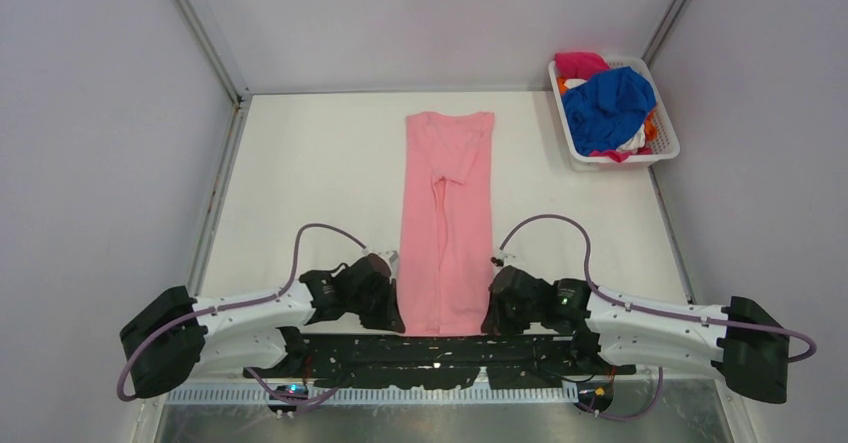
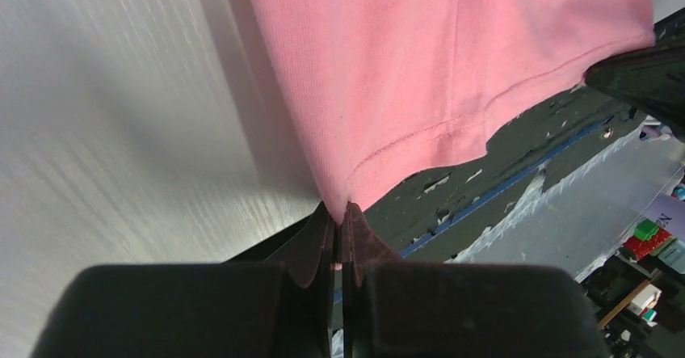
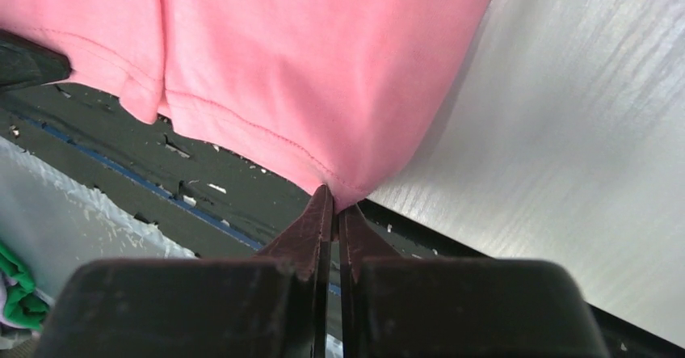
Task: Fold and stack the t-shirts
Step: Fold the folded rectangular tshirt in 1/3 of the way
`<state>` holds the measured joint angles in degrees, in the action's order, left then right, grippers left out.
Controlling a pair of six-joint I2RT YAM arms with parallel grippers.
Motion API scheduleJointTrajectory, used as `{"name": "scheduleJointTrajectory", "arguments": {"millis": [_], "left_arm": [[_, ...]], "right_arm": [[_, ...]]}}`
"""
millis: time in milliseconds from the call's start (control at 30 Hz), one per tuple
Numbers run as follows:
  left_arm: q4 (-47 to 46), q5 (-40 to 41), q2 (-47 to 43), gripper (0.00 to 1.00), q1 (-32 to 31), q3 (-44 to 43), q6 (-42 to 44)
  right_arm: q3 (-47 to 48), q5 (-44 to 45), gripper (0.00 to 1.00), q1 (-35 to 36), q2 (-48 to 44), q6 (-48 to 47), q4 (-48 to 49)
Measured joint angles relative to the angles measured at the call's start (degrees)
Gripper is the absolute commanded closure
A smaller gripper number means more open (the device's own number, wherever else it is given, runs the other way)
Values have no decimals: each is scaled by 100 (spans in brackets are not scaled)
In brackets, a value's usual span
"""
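Lying as a long, narrow folded strip of soft knit down the middle of the white surface [image 1: 320, 183], the pink t-shirt [image 1: 447, 223] has its stitched hem at 6 o'clock. The left fingers [image 2: 319, 241] and right fingers [image 3: 311, 229], dark tapered wedges, pinch tight on the hem's two corners.

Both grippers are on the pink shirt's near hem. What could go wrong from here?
The left gripper and right gripper each pinch only the tip of a hem corner, so the pink shirt may slip free when lifted. Its folded-in sides lie loose and could fall open. The hem could snag on the chipped black strip.
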<state>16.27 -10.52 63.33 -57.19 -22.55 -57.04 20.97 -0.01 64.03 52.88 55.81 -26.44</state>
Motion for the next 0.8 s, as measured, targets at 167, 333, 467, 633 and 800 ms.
{"name": "scheduleJointTrajectory", "arguments": {"millis": [167,333,467,633,800], "left_arm": [[229,-31,-236,100,-133,28,31],[348,-120,-2,100,-142,-188,210],[573,7,173,100,-116,-730,481],[717,216,404,100,149,-1576,833],[798,407,944,100,800,-2308,1141]], "right_arm": [[-2,33,95,0,-518,-48,-273],[-2,122,95,0,-769,-122,-243],[96,365,95,-120,-741,-286,-229],[398,354,95,-876,-498,-645,107],[680,243,95,-1707,-105,-1115,459]]}}
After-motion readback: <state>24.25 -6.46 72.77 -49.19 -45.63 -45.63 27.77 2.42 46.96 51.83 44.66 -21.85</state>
